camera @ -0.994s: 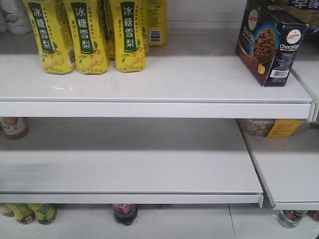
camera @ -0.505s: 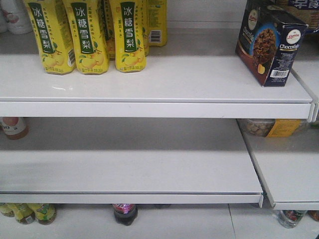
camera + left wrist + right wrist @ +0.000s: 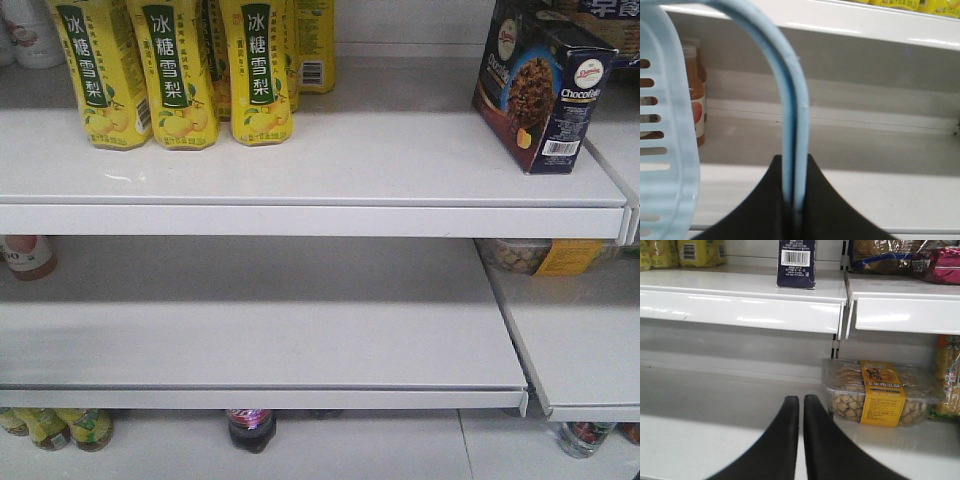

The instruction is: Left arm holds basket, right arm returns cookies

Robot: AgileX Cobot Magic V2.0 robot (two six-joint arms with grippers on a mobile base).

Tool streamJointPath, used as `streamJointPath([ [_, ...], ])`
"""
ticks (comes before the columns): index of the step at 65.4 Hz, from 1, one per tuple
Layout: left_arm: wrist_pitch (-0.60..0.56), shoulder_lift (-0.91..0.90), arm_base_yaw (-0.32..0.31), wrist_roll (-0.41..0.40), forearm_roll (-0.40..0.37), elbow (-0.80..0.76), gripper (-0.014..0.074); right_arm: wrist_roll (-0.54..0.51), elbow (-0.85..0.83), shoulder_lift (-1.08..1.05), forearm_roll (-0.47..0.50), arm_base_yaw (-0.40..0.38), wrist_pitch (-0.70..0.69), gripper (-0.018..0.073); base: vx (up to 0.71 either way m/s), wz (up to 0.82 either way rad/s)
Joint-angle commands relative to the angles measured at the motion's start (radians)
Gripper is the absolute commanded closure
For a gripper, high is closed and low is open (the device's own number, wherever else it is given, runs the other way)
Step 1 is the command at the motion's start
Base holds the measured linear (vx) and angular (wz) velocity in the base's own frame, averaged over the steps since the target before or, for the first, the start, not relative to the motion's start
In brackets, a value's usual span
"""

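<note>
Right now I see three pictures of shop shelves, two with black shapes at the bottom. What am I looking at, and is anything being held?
A two-armed robot faces white metal shelves. One camera looks straight ahead: yellow pear-drink bottles and an upright navy and brown cookie carton stand on the upper shelf. The other cameras sit on the wrists, so the black shapes are each arm's jaws. The left gripper is shut on the thin hoop handle of a light blue slotted plastic basket. The right gripper is shut and holds nothing. Beyond it lies a clear plastic snack tub with a yellow label, and the cookie carton stands on the shelf above.
</note>
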Motion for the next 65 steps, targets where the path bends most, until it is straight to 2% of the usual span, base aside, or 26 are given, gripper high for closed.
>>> streamJointPath([
  [1, -0.111, -0.017, -0.002, 0.005, 0.022, -0.03, 0.0599, -0.008, -0.028, 0.009, -0.012, -0.005, -0.072, 0.0569, 0.0, 0.0],
  [21, -0.111, -0.017, -0.002, 0.005, 0.022, -0.03, 0.0599, -0.008, -0.028, -0.002, -0.012, -0.011, -0.071, 0.057, 0.0, 0.0],
  [27, -0.111, -0.017, -0.002, 0.005, 0.022, -0.03, 0.0599, -0.01, -0.028, -0.054, -0.013, -0.073, -0.077, 0.057, 0.0, 0.0],
  [36, -0.111, -0.017, -0.002, 0.005, 0.022, -0.03, 0.0599, -0.001, 0.002, -0.08, -0.011, -0.231, -0.089, 0.057, 0.0, 0.0],
  [40, -0.111, -0.017, -0.002, 0.005, 0.022, -0.03, 0.0599, 0.014, 0.033, -0.089, -0.014, -0.26, -0.115, 0.057, 0.0, 0.0],
  [54, -0.111, -0.017, -0.002, 0.005, 0.022, -0.03, 0.0599, 0.019, 0.197, -0.18, -0.014, -0.264, -0.274, 0.057, 0.0, 0.0],
  [58, -0.11, -0.018, -0.002, 0.005, 0.022, -0.03, 0.0599, 0.035, 0.195, -0.222, -0.01, -0.262, -0.227, 0.057, 0.0, 0.0],
  [65, -0.11, -0.018, -0.002, 0.005, 0.022, -0.03, 0.0599, 0.038, 0.196, -0.23, -0.014, -0.244, -0.23, 0.057, 0.0, 0.0],
])
